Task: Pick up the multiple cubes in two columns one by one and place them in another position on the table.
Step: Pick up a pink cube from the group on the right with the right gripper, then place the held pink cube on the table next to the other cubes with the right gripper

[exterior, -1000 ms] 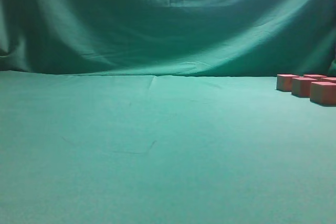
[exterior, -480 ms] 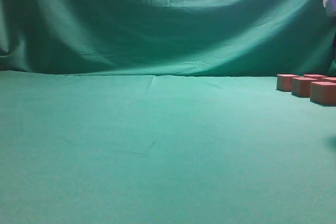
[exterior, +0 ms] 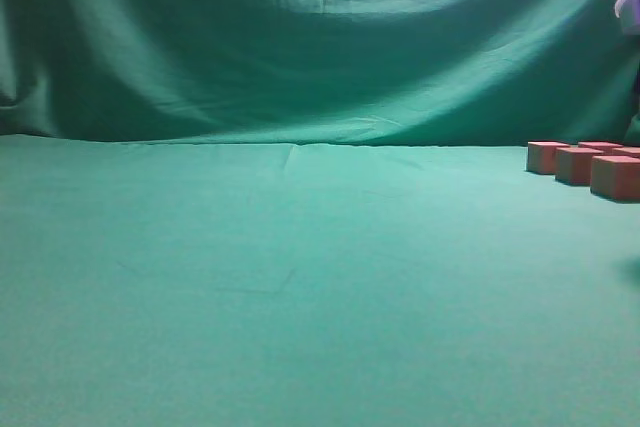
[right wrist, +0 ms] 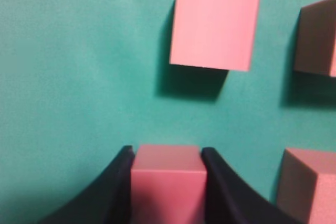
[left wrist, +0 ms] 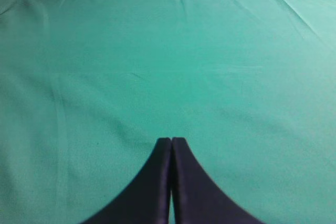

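- Since a second ago, a pale, blurred bit of the right arm (exterior: pixel 628 7) has come into the upper right corner of the exterior view; at half a second ago it was already there. Cubes on the far right have not shifted.
- Exterior view: teal-green table (exterior: pixel 300 277) fills the lower two thirds, draped green backdrop (exterior: pixel 300 37) above. Wide left and middle hold only cloth creases.
- Exterior, far right edge: cluster of salmon-pink cubes (exterior: pixel 574 164) on the table, five visible, some cut by the frame edge.
- Left wrist view: left gripper (left wrist: pixel 171 141) at bottom centre, black fingers pressed together tip to tip, nothing between them, over bare green cloth.
- Right wrist view: right gripper (right wrist: pixel 168 169) at bottom centre, black fingers (right wrist: pixel 119 182) on both sides of one pink cube (right wrist: pixel 167 179), touching its left and right faces, pinching it.
- Right wrist view, upper centre: another cube (right wrist: pixel 215 23) on the cloth, apart from the held one, shadow below it.
- Right wrist view, right edge: one cube (right wrist: pixel 317 38) upper right, one cube (right wrist: pixel 307 187) lower right, both cut off.
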